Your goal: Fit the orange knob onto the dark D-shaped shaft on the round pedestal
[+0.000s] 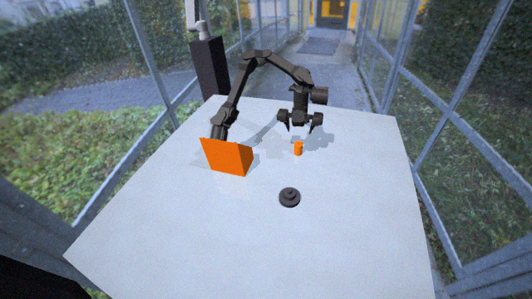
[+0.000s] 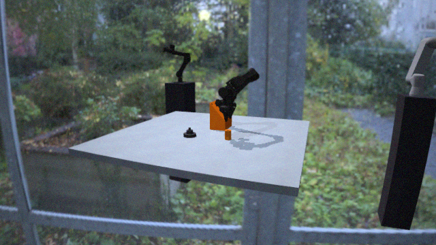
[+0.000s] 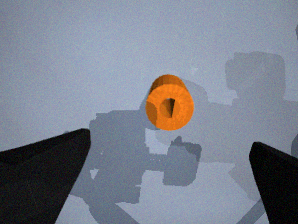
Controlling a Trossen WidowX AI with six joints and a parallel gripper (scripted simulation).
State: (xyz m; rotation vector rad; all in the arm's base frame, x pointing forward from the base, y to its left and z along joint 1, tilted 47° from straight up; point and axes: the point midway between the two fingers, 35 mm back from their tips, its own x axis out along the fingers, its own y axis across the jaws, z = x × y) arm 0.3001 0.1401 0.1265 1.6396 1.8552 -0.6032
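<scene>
Standing below the hand: knob

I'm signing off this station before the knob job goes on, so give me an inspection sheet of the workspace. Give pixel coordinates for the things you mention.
Surface: pale, flat table top (image 1: 353, 232) (image 2: 153, 150), shadows across it.
Job's things: orange knob (image 1: 298, 149) (image 2: 227, 135) (image 3: 162, 124) upright on the table, off the shaft; dark round pedestal (image 1: 289, 202) (image 2: 189, 135) stands apart, shaft up.
Clutter: orange block with a sloping face (image 1: 226, 159) (image 2: 218, 119) near the arm's base.
Gripper: open (image 1: 299, 129) (image 2: 227, 120) (image 3: 170, 140), nothing held, above the table near the knob.
Cables: nothing seen.
Surroundings: glazed metal framing, greenery outside; dark pillar (image 1: 209, 66) (image 2: 405, 153) carrying a pale arm; in the exterior view, another dark pillar (image 2: 180, 96) with a dark arm.
</scene>
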